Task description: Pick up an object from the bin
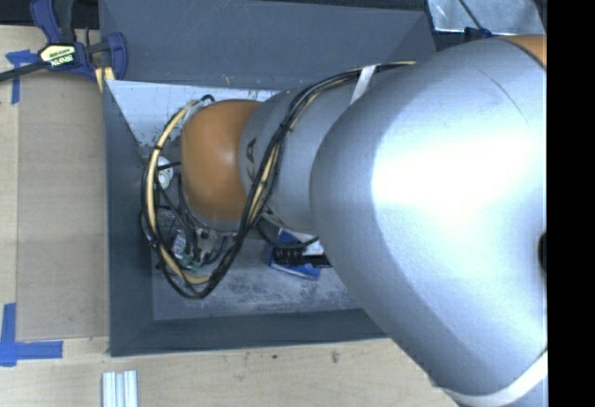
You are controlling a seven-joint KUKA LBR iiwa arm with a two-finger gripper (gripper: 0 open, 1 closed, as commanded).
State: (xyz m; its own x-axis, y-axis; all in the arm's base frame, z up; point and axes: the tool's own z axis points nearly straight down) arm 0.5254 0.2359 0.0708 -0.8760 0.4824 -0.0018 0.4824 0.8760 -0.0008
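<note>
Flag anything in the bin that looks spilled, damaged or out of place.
Nothing stands out. The arm covers most of the grey bin. The blue thing partly showing beside it lies flat on the floor, with no visible damage.

The bin [130, 303] is matt grey metal, its floor scuffed. The arm's silver shell [437, 201] looks smooth and satiny; its orange cover [216, 164] is glossy.

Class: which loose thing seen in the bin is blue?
The flat blue packet-like thing beside the arm, near the lower wall of the bin; the small piece at the view's left is white.
</note>
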